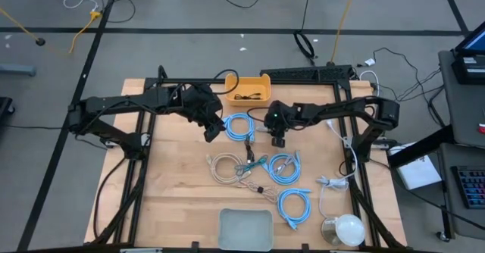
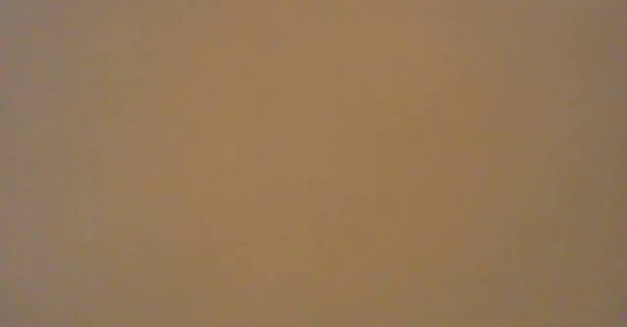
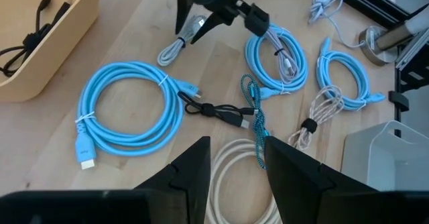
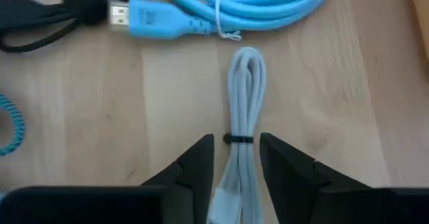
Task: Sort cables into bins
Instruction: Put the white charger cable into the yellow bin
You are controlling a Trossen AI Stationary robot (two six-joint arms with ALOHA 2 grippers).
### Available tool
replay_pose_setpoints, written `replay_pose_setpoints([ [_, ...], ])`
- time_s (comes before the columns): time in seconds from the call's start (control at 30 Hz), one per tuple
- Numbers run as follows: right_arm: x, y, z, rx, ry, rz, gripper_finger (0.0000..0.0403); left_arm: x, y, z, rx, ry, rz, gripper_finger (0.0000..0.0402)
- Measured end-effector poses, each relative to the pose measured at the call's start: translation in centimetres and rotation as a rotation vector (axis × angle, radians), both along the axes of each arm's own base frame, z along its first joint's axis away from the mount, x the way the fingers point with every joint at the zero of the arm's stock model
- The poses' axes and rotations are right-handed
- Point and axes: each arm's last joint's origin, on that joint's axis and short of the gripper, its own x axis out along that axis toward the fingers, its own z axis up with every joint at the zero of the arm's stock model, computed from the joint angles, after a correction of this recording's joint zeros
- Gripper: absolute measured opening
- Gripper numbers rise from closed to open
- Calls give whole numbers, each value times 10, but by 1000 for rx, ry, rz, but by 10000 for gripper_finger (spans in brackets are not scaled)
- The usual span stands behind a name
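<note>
A short grey cable (image 4: 244, 83), folded and tied, lies on the wooden table between the fingers of my right gripper (image 4: 237, 150), which is open and low over it, near the table's middle (image 1: 278, 141). Light-blue coils (image 1: 239, 126) (image 1: 285, 167) (image 1: 294, 206) and a beige coil (image 1: 223, 167) rest flat on the table. A thin black cable (image 3: 214, 110) and a teal braided one (image 3: 255, 110) lie between them. My left gripper (image 3: 236, 150) hangs open above the table, left of the far blue coil (image 3: 127, 110). The orange-yellow bin (image 1: 248, 88) holds a black cable; the grey bin (image 1: 245, 229) sits at the near edge. My right gripper's fingers (image 4: 201, 163) stand on either side of the grey cable's tied middle (image 4: 240, 139), slanting down from above and along the cable. The cable lies flat on the table. I cannot tell whether either finger touches it.
A white dome-shaped object (image 1: 347, 229) and a loose white cord (image 1: 333, 183) lie at the near right. A small pale bundled cable (image 3: 318, 117) rests near the middle blue coil. Bare wood shows at the table's left (image 1: 167, 185).
</note>
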Motion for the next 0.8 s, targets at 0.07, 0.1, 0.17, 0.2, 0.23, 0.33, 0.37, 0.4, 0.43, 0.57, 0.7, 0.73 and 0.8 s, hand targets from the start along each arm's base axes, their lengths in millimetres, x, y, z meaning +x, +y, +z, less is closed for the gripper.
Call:
replay_pose_setpoints([
  [0.07, 0, -1, -6, 7, 24, -3, 134, 0, 0, 0, 0, 0, 0, 145],
  [0.1, 0, -1, -8, 9, 31, -3, 138, 0, 0, 0, -1, 0, 0, 145],
  [0.17, 1, -1, -12, 12, 41, -6, 143, 0, 0, 0, -1, 1, 1, 145],
  [0.2, 1, -1, -13, 16, 43, -12, 143, 0, 0, 0, -3, 1, 3, 145],
  [0.23, 1, -1, -14, 24, 44, -17, 142, 0, 0, 0, -4, 1, 4, 145],
  [0.33, 2, -1, -17, 31, 52, -20, 131, 0, 0, 0, -6, 5, 5, 145],
  [0.37, 2, -1, -17, 32, 52, -20, 125, 0, 0, 0, -6, 6, 5, 145],
  [0.4, 2, -1, -17, 32, 53, -18, 117, 0, 0, 0, -6, 6, 5, 145],
  [0.43, 2, -1, -17, 32, 52, -18, 108, 0, 0, 0, -6, 7, 5, 145],
  [0.57, 1, 0, -15, 34, 48, -25, 68, 0, 0, 0, -3, 7, 7, 145],
  [0.7, 2, 0, -15, 35, 46, -24, 30, 0, 0, 0, 1, 7, 6, 145],
  [0.73, 2, 0, -15, 36, 45, -28, 24, 0, 0, 0, 2, 7, 5, 145],
  [0.8, 2, 0, -15, 44, 43, -45, 22, 0, 0, -1, 2, 7, 5, 145],
])
